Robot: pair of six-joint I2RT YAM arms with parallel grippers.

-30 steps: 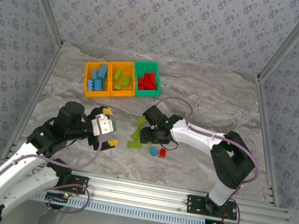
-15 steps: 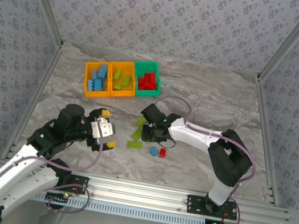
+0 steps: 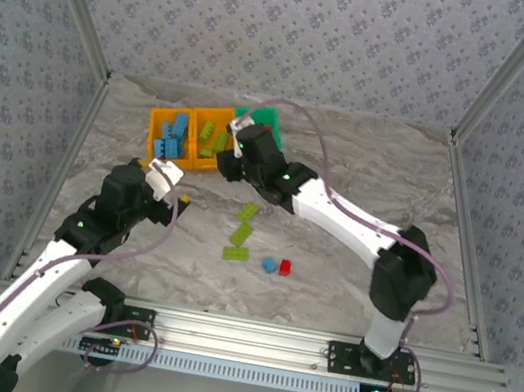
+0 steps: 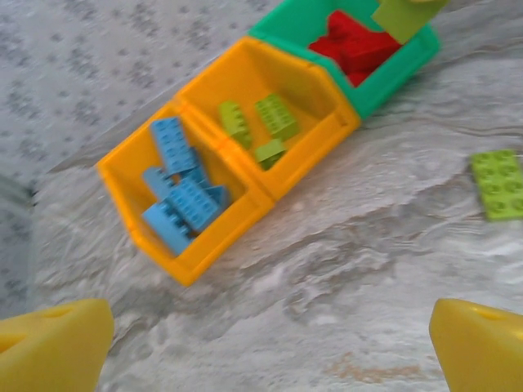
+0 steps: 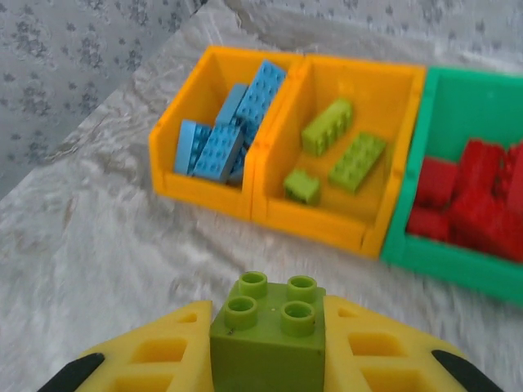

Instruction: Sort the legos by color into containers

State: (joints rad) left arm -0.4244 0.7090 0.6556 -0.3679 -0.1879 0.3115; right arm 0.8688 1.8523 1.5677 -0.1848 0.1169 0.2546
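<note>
Three joined containers point(image 5: 255, 184) sat in a row toward the back left of the marble-patterned table point(image 3: 379, 166). The left orange bin point(image 5: 200, 198) held a heap of light blue bricks point(image 5: 221, 139). The middle orange bin point(image 5: 315, 224) held three lime green bricks point(image 5: 359, 162), lying apart on its floor. The green bin point(image 5: 441, 265) at the right end held a pile of red bricks point(image 5: 470, 204).

I had my right gripper point(image 5: 270, 359) close to the row, its yellow fingers pinching a held lime green brick point(image 5: 268, 327), studs up. My left gripper point(image 4: 265, 351) hung near the bins, fingers spread wide with nothing between them.

On the open table nearer the arms lay three loose lime green pieces point(image 3: 242, 234). One blue brick point(image 3: 270, 265) and one red brick point(image 3: 286, 267) lay just beside each other.
</note>
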